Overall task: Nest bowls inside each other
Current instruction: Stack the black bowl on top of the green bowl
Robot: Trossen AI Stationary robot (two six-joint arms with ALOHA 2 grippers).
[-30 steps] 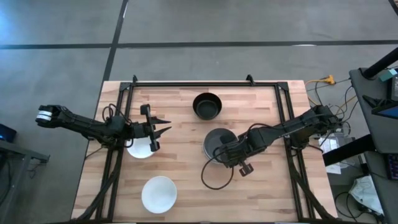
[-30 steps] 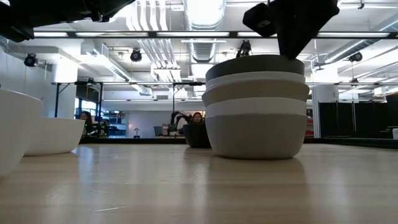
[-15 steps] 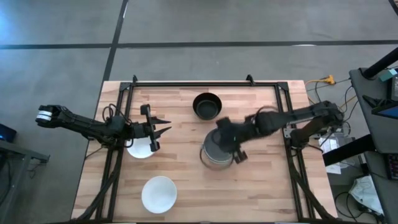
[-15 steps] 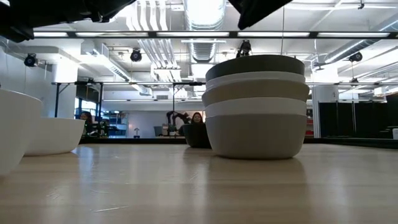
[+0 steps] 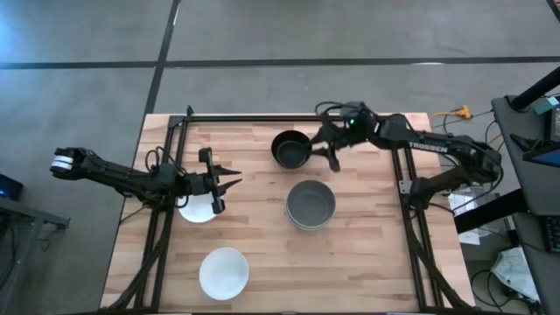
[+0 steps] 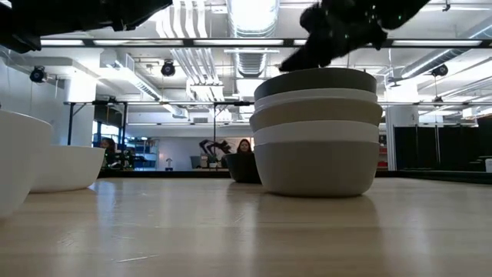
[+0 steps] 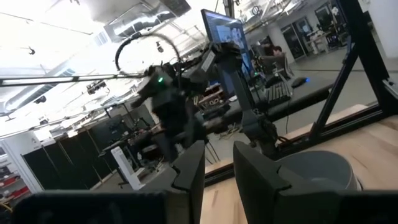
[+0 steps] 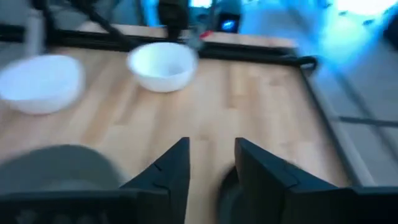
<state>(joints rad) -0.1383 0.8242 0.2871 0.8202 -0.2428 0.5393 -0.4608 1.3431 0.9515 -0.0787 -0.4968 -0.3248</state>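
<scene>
The left arm lies stretched across the table's left edge, its left gripper point(image 5: 226, 185) partly open, holding nothing, well above a white bowl point(image 5: 196, 210) sitting mouth-up. Another white bowl point(image 5: 224, 273) stands nearer the front. The stack of bowls point(image 5: 311, 205) rests upright mid-table. The right arm reaches across the far edge; the right gripper point(image 5: 326, 150), slightly parted and empty, hangs beside the black bowl point(image 5: 290, 149).
</scene>
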